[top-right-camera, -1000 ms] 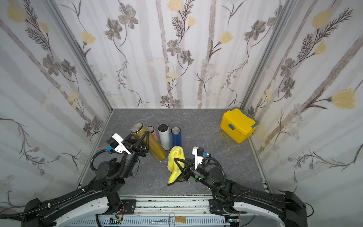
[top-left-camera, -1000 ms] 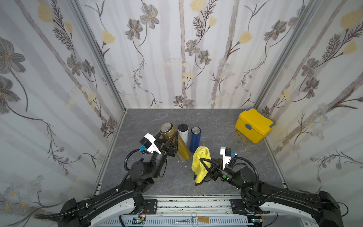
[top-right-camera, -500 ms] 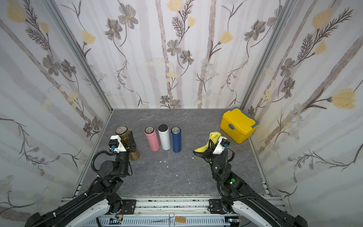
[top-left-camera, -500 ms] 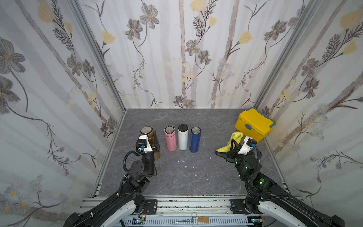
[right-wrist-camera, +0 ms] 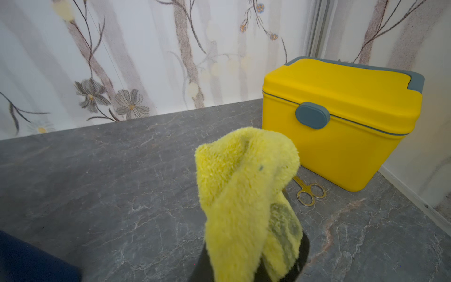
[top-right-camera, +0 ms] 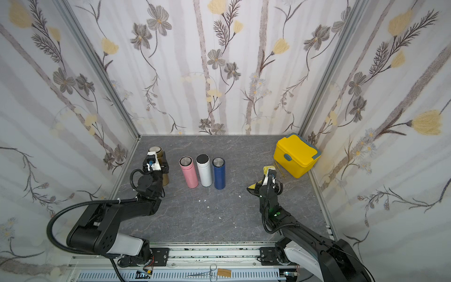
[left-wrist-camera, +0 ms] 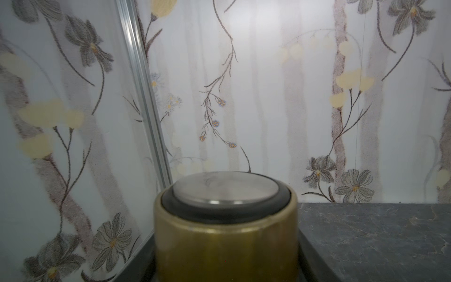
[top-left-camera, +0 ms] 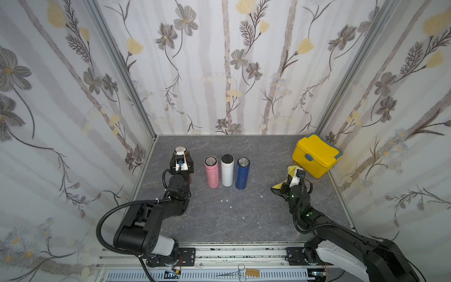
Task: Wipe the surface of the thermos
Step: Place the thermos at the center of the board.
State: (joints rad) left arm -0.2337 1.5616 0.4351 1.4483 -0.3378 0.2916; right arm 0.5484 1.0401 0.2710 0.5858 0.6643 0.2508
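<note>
The gold thermos (top-left-camera: 180, 151) (top-right-camera: 155, 149) is held upright over the table near the left wall, silver cap up. My left gripper (top-left-camera: 182, 161) (top-right-camera: 157, 168) is shut on its body; in the left wrist view the thermos (left-wrist-camera: 227, 244) fills the space between the dark fingers (left-wrist-camera: 308, 256). My right gripper (top-left-camera: 292, 176) (top-right-camera: 268, 178) is shut on a fluffy yellow cloth (top-left-camera: 292, 169) (top-right-camera: 266, 168) (right-wrist-camera: 244, 195), low over the table beside the yellow box, well apart from the thermos. The cloth hides the right fingers.
Pink (top-left-camera: 211, 172), white (top-left-camera: 227, 171) and blue (top-left-camera: 242, 173) thermoses stand in a row mid-table. A yellow lidded box (top-left-camera: 317, 156) (right-wrist-camera: 341, 122) sits in the back right corner, gold scissors (right-wrist-camera: 307, 193) in front of it. White crumbs (top-left-camera: 224, 200) lie on the grey table.
The arms have drawn apart from the middle. The left one carried the gold thermos to the left wall and turned it upright; the right one swung the cloth over to the yellow box.
</note>
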